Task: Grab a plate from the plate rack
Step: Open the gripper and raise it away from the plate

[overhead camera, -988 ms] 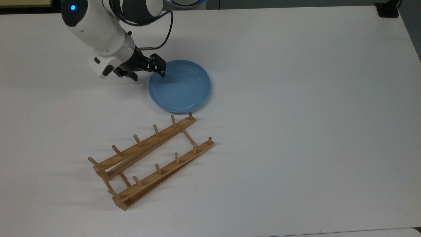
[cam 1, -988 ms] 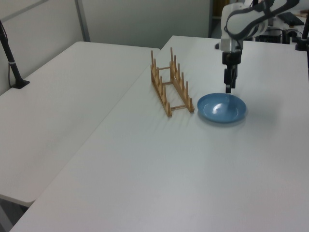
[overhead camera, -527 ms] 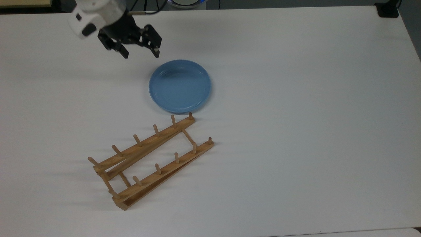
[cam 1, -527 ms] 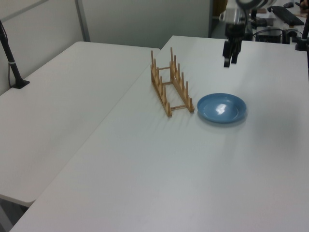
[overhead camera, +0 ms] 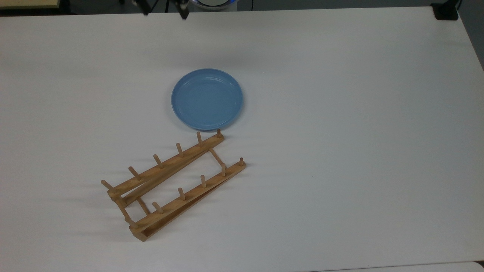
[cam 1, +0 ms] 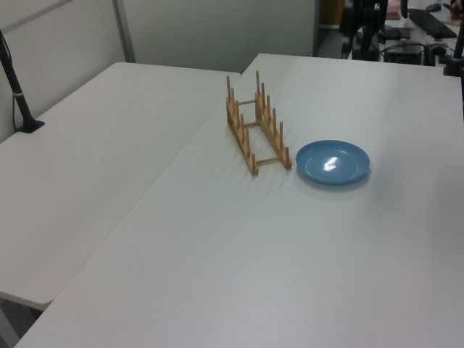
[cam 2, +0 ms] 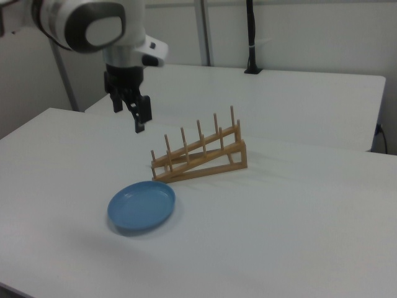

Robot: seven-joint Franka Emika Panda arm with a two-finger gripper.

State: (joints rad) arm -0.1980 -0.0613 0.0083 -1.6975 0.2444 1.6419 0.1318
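In the top view, the claw (overhead camera: pixel 163 9) is at the very top edge, with its two black fingertips (overhead camera: pixel 184 14) set wide apart and nothing between them. It is far from the plate (overhead camera: pixel 207 99). The blue plate lies flat on the white table (overhead camera: pixel 340 132), just beside one end of the plate rack (overhead camera: pixel 172 185). No plate stands in the rack, so I think the job is not done yet.

In the left view, the plate lies flat on the table next to the near end of the rack (cam 1: pixel 257 123), almost touching it. The rack's pegs are all bare.

In the right view, the claw (cam 2: pixel 131 110) hangs high over the table, up above the plate (cam 2: pixel 142 206) and well away from it. It is open and holds nothing. The rack (cam 2: pixel 198 154) stands just behind the plate. I think all that is left is for the arm to pick up the plate and stand it in the rack.
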